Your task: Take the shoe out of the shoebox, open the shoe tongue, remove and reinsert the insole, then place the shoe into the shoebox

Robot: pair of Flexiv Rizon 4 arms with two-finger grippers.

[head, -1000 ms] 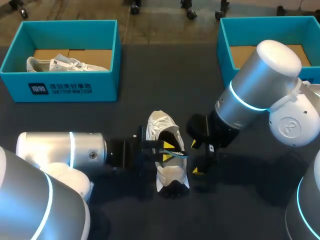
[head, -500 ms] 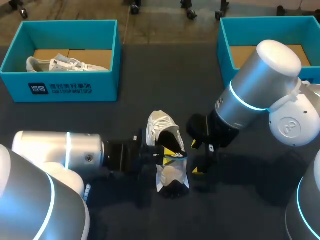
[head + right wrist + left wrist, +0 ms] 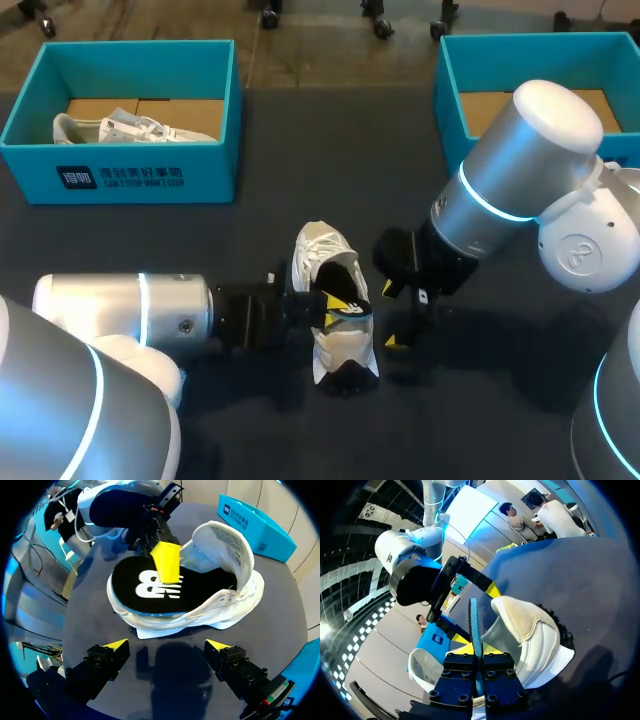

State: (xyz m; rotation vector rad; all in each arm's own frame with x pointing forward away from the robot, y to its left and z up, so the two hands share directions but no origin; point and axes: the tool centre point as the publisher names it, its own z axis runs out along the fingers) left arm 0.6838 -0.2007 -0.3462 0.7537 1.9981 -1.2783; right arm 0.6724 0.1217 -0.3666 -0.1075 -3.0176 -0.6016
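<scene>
Counter: your dark counter (image 3: 300, 150) carries two teal boxes at its far side, well apart.
Left shoebox (image 3: 120, 178): a spare white shoe (image 3: 130, 128) lies inside on cardboard.
Right shoebox (image 3: 452, 100): you can see its cardboard floor.
Shoe (image 3: 325, 250): white, mid-counter, between your arms.
Insole (image 3: 150, 587): black, lying in the shoe's mouth.
Left jaws: closed on the insole.
Right jaws: spread wide beside the shoe, holding nothing.
</scene>
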